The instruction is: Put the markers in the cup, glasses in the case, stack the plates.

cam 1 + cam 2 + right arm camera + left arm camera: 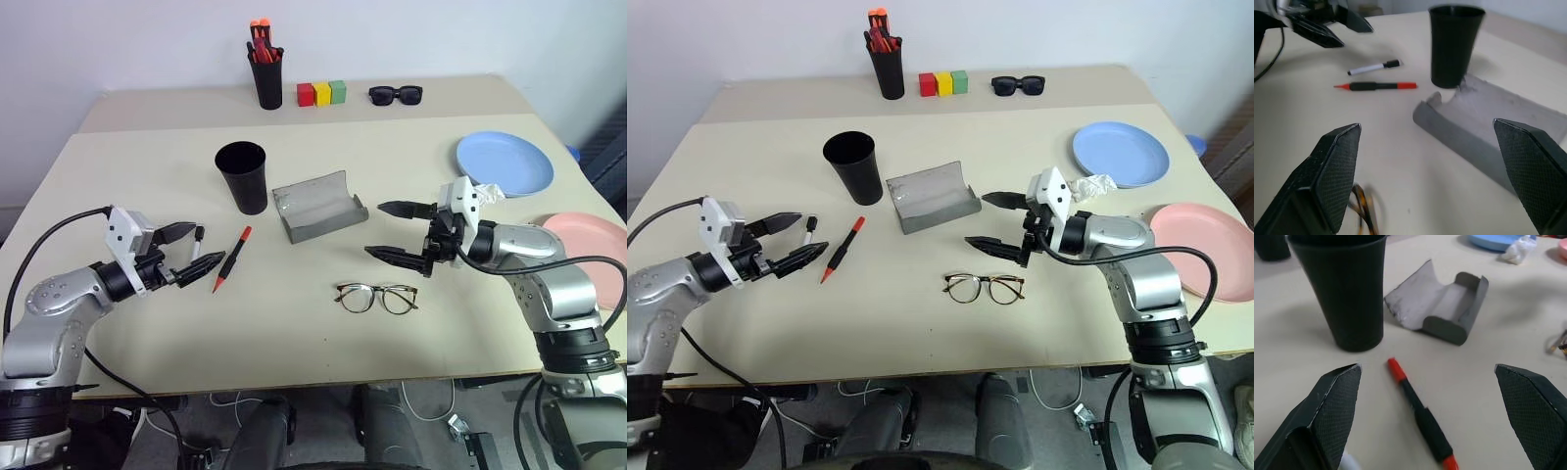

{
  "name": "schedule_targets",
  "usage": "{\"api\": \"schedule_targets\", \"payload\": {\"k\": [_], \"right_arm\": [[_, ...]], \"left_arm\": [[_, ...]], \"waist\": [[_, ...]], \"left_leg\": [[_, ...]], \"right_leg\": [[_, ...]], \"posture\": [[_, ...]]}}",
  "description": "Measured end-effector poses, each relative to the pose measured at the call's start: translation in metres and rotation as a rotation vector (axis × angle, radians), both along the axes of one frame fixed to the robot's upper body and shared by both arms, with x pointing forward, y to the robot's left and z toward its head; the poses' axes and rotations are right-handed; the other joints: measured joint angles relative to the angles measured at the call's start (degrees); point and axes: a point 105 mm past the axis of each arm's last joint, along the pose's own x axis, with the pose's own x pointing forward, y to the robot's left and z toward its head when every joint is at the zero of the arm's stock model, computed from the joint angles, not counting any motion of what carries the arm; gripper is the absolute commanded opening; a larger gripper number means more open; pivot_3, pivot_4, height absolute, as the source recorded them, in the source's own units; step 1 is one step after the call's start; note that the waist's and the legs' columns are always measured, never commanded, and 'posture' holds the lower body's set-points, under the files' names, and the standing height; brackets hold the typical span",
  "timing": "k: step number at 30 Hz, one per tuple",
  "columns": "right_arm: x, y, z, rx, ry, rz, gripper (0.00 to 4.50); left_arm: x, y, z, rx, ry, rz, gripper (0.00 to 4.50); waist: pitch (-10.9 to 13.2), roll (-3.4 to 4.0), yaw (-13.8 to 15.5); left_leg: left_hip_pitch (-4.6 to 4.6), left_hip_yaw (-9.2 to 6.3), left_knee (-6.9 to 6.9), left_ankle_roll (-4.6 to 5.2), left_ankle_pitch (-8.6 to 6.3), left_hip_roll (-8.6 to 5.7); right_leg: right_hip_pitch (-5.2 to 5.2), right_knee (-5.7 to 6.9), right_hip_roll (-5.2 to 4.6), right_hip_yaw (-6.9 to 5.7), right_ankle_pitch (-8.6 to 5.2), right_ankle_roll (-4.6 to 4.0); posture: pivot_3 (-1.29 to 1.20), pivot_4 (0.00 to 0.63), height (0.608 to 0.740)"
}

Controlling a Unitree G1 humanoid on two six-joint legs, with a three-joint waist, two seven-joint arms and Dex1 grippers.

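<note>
Left gripper (188, 255) gaped wide, nothing held, hovered over table (294, 333). Red-capped marker (231, 259) lay flat just beside its tips, toward table centre; long axis slanted toward cup (242, 176) beyond. White marker (196, 245) lay between fingers, part hidden. Left arm clearly nearer. Right gripper (392, 231) spread, empty, between open case (318, 206) and glasses (376, 298). Blue plate (505, 163) and pink plate (593, 257) lay apart; pink one cut off at edge.
</note>
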Motion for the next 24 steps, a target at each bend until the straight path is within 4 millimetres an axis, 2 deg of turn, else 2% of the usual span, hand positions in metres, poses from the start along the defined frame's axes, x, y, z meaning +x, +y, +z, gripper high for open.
{"api": "schedule_targets", "payload": {"k": [3,6,9,14,20,24], "right_arm": [[-0.006,0.004,-0.003,0.014,0.011,-0.006,4.41],[-0.012,0.019,-0.001,0.059,-0.009,0.002,4.41],[-0.014,0.035,-0.006,0.102,0.004,0.012,4.41],[-0.015,0.04,-0.006,0.113,0.001,0.006,4.41],[-0.015,0.038,-0.011,0.116,0.01,-0.012,4.41],[-0.016,0.037,-0.015,0.117,0.025,-0.021,4.41]], "left_arm": [[0.016,0.016,0.0,-0.016,0.062,0.15,4.5],[0.036,0.03,0.002,-0.029,0.077,0.304,4.5],[0.055,0.036,0.011,-0.045,0.074,0.418,4.5],[0.07,0.031,0.014,-0.034,0.119,0.477,4.5],[0.064,0.028,-0.016,0.026,0.341,0.541,4.5],[0.056,0.025,-0.025,0.061,0.454,0.561,4.5]], "waist": [[0.0,0.0,-0.2],[0.0,-0.01,-0.5],[0.0,-0.04,-0.4],[0.0,-0.05,-0.4],[0.0,-0.05,-0.6],[0.0,-0.05,-0.5]], "left_leg": [[0.04,0.01,0.01,0.0,0.0,0.0],[0.04,0.0,0.01,-0.01,0.0,0.01],[0.04,0.01,0.01,-0.04,0.02,0.0],[0.01,0.01,0.01,-0.05,0.01,-0.04],[0.02,0.01,0.0,-0.05,0.01,-0.03],[0.02,0.01,0.02,-0.06,0.02,-0.03]], "right_leg": [[0.01,0.02,0.01,0.0,0.02,0.04],[-0.04,0.07,0.08,0.0,0.04,0.03],[-0.05,0.08,0.07,0.0,0.05,0.03],[-0.06,0.05,0.04,0.01,0.06,0.04],[-0.09,0.1,0.07,0.01,0.06,0.05],[-0.09,0.13,0.06,0.02,0.06,0.05]], "posture": [[0.0,0.15,0.74],[0.0,0.15,0.74],[0.0,0.15,0.74],[0.0,0.15,0.74],[0.0,0.15,0.74],[0.0,0.15,0.74]]}}
